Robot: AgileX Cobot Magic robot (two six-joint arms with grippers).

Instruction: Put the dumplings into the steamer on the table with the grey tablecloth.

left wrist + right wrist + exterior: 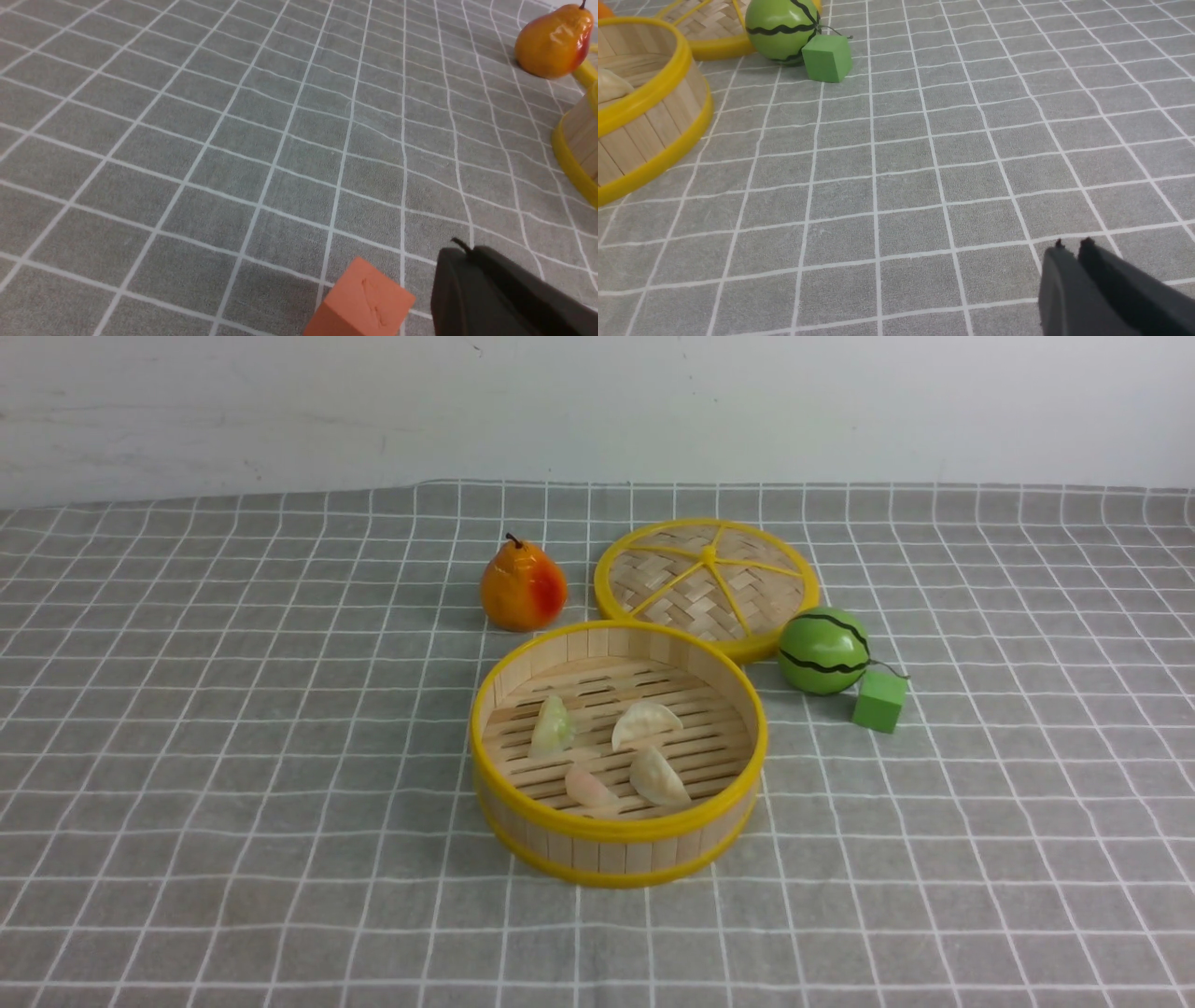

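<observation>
Right now I see all four dumplings lying on the slatted floor of the steamer (618, 845), which sits near the middle of the grey tablecloth (233, 756) covering the table (1027, 896). The pale green dumpling (551, 725) is on the left side of the floor, its long axis running roughly front to back, tilted a little. One cream-white dumpling (646, 721) lies to its right, long axis roughly side to side, curved edge turned toward the far wall. The second cream-white dumpling (659, 777) sits nearer to me, long axis slanting from far-left to near-right. The pinkish dumpling (589, 789) is just beside it on the left, slanting the same way. None of them overlaps the rim.

Behind the steamer the woven lid (707, 581) lies flat, its edge touching or nearly touching the steamer's far rim. A pear (523, 586) stands upright to the lid's left. A watermelon ball (824, 651) rests against the lid's right edge, with a green cube (879, 701) just beside it.

Neither arm shows in my front view. In the left wrist view, the left gripper (460, 254) has its jaws pressed together and empty, low over the cloth, with an orange cube (362, 303) just beside it. In the right wrist view, the right gripper (1073, 249) is nearly closed, a thin slit between the tips, holding nothing, well apart from the steamer.
</observation>
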